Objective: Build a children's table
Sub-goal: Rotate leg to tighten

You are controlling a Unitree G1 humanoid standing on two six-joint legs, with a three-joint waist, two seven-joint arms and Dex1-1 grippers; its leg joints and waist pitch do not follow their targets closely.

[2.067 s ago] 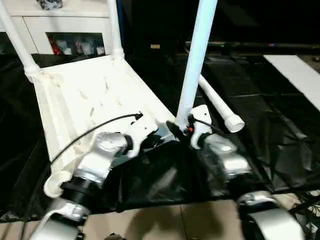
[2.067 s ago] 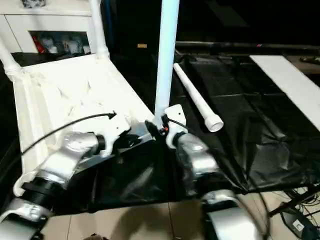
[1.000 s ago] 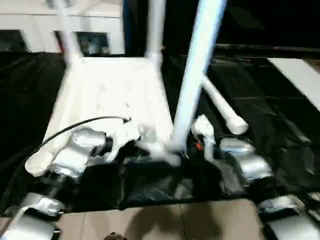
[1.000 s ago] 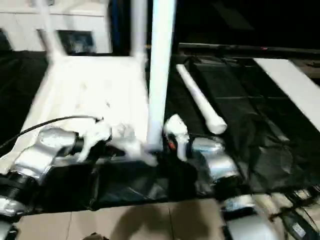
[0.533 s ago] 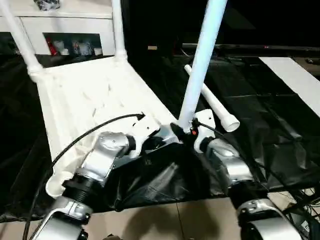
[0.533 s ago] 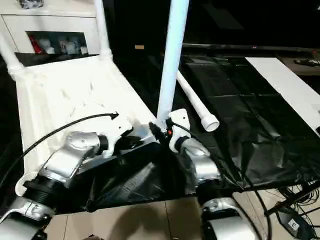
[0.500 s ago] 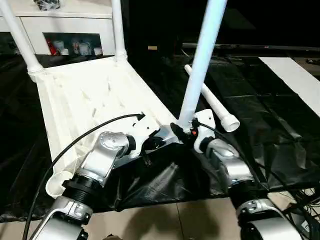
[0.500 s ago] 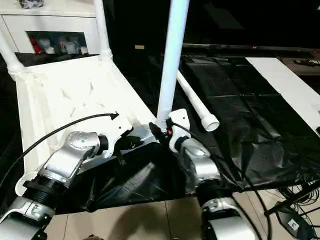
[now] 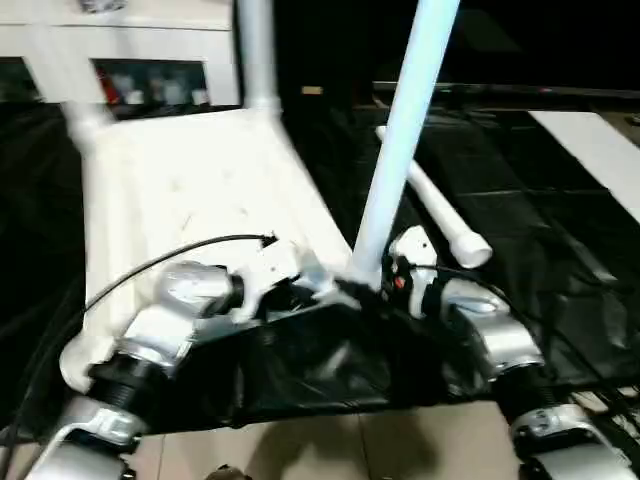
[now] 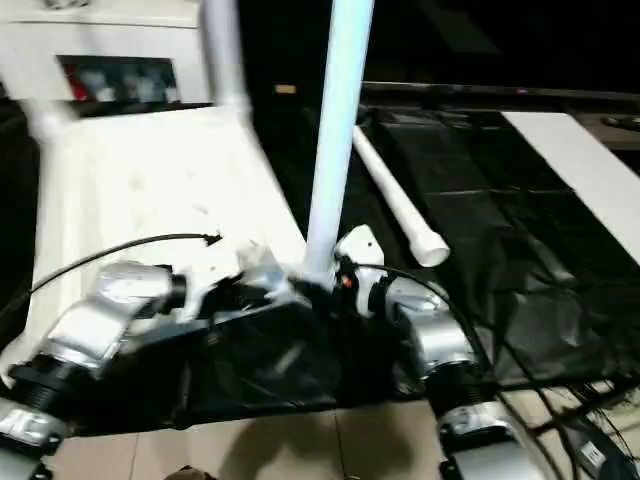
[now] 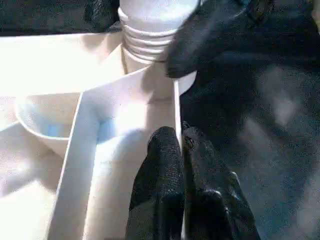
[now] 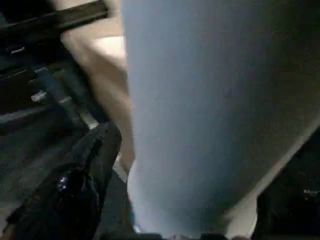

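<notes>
Build in progress: nearest the camera, the robot's left gripper [image 11: 179,136] is shut tight on a thin upright rib of the white plastic rectangular tabletop [image 9: 190,180], which lies underside up on a crinkled black plastic floor sheet [image 9: 560,250]. Just beyond those fingertips, a long white cylindrical tube leg [image 9: 400,130] stands upright in the round corner socket [image 11: 165,87], its ringed lower end [image 11: 150,35] sitting at the socket's mouth. The right gripper [image 9: 378,285] meets the leg's base from the opposite side, its jaws spread wide to either side of the tube. One black finger [image 12: 85,175] stands just beside the tube with a sliver of tabletop showing between, though the wrist view is too close to say whether the other pad touches.

The step in hand looks like seating this third leg. Done well, the pinch on the rib should hold the top from sliding, the leg should stay square to the socket, and the right gripper should not come away unless the leg stands by itself.

To the left gripper's outer side, an open round corner socket [image 9: 78,362] waits. Beyond the right gripper lies the remaining loose white tube leg [image 9: 440,215] on the sheet. Farther off, two fitted legs [image 9: 257,50] rise from the far corners before a white cabinet [image 9: 150,40].
</notes>
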